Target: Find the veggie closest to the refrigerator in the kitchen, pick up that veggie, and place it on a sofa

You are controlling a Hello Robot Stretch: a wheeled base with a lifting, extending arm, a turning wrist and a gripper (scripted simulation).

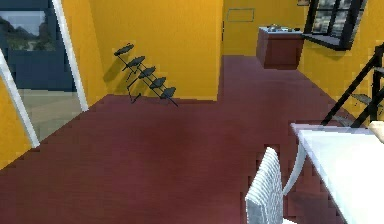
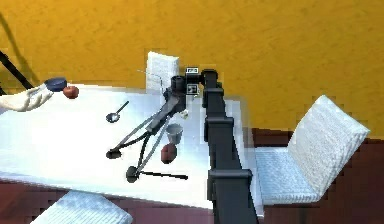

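Arm side view: the gripper (image 2: 123, 163) is hanging above the white table (image 2: 60, 140), a brownish lump (image 2: 168, 152), possibly the veggie, lying at its three o'clock beside a small cup (image 2: 175, 131); whether it is holding anything cannot be told.

White table (image 2: 60, 145), spoon (image 2: 118, 111), small cup (image 2: 175, 132), brown roundish lump (image 2: 168, 152), red ball (image 2: 71, 92)

Forward view across floor (image 1: 150, 150), arm side view close over table (image 2: 50, 140), shared by both
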